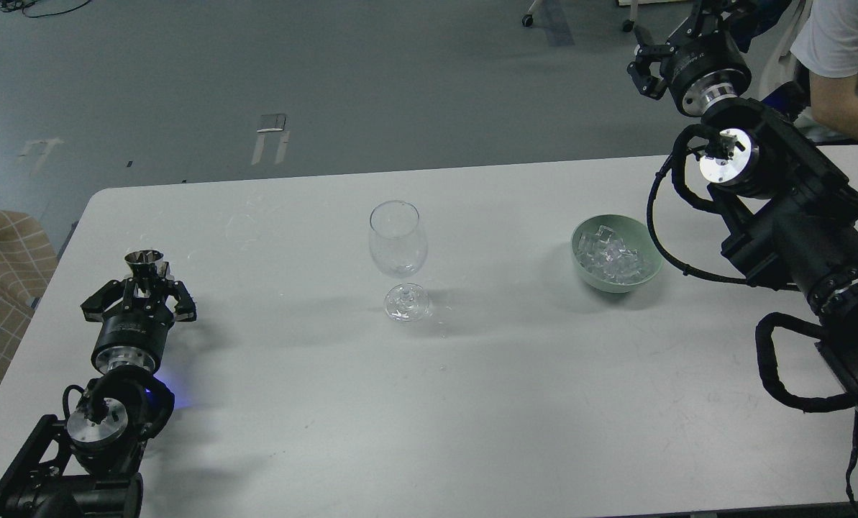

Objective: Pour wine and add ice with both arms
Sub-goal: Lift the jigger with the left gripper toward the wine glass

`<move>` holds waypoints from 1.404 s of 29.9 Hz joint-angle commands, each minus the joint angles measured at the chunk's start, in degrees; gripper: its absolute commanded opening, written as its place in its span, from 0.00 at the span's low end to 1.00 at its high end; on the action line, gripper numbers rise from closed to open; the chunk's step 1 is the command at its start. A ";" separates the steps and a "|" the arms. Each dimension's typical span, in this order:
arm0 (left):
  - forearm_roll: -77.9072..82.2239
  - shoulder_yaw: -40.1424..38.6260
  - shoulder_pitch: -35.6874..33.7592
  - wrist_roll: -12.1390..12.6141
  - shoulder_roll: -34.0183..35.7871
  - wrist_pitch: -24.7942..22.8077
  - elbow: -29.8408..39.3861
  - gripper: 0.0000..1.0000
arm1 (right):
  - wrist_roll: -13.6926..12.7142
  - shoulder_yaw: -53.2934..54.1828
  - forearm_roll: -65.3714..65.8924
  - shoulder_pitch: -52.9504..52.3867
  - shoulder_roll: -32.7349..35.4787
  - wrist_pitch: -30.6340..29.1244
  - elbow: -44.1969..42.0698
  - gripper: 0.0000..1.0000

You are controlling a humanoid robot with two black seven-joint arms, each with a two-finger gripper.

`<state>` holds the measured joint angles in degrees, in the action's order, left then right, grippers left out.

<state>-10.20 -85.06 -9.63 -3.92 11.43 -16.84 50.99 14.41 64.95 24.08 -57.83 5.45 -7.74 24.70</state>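
Observation:
A clear stemmed wine glass (398, 244) stands upright at the middle of the white table (472, 403) and looks empty. A pale green bowl (647, 272) to its right holds several clear ice cubes (610, 256). My left gripper (143, 282) lies low at the table's left, its fingers closed around a small shiny metal cup (144, 262). The wine is not visible; the cup's inside is too small to read. My right gripper (643, 66) is raised beyond the table's far right edge, above and behind the bowl, with its fingers apart and empty.
A person in a white shirt (842, 65) sits past the table's far right corner, close to my right arm. A checked beige seat (1, 288) stands off the left edge. Grey floor lies beyond the far edge.

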 commanded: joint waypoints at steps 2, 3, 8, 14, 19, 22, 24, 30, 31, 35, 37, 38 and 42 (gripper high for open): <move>0.00 -0.02 0.05 -0.13 -0.09 -1.17 0.07 0.31 | 0.00 0.00 0.00 0.09 0.00 0.00 0.09 1.00; 0.00 -0.02 0.05 -0.04 -0.09 -1.26 0.16 0.31 | 0.00 0.00 0.00 0.09 0.00 0.00 0.09 1.00; -0.52 -0.02 0.49 -0.04 0.09 -1.18 1.65 0.30 | 0.00 0.00 0.00 0.09 0.00 0.00 0.09 1.00; -0.52 -0.11 0.76 0.05 0.88 -0.38 6.39 0.27 | 0.00 0.00 0.00 0.17 0.17 0.00 0.09 1.00; -0.52 0.07 0.84 0.14 0.97 0.32 9.74 0.25 | 0.00 0.09 0.00 0.79 0.17 0.00 0.17 1.00; -0.52 -0.11 0.93 0.14 0.97 2.07 12.02 0.24 | 0.00 0.09 0.00 0.79 0.61 0.00 0.35 1.00; -0.44 -0.37 0.93 0.14 0.97 2.52 13.34 0.24 | 0.00 0.17 0.00 0.96 0.96 0.00 0.44 1.00; -0.52 -1.25 0.84 0.31 0.97 3.92 15.72 0.20 | 0.00 0.17 0.00 1.32 1.58 -0.08 0.53 1.00; -0.52 -1.17 0.84 0.49 0.97 4.10 16.07 0.20 | 0.00 0.17 0.00 1.32 1.67 0.00 0.61 1.00; -0.52 -0.82 2.07 3.03 1.31 6.46 22.46 0.17 | 0.00 0.17 -0.09 1.75 2.10 -0.08 0.61 1.00; -0.52 -0.55 2.25 4.00 2.19 6.73 23.97 0.17 | 0.00 0.17 -0.09 2.02 2.72 -0.08 0.61 1.00; -0.52 -0.46 2.34 4.53 2.54 6.74 24.33 0.17 | 0.00 0.17 -0.09 2.11 2.98 -0.08 0.70 1.00; -0.52 -0.46 2.16 6.38 2.99 6.65 25.03 0.17 | 0.00 0.35 -0.09 3.68 3.95 0.00 2.98 1.00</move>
<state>-10.70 -85.48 -7.39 1.56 14.27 -10.20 75.58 14.41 65.18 23.99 -55.25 8.70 -7.81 26.16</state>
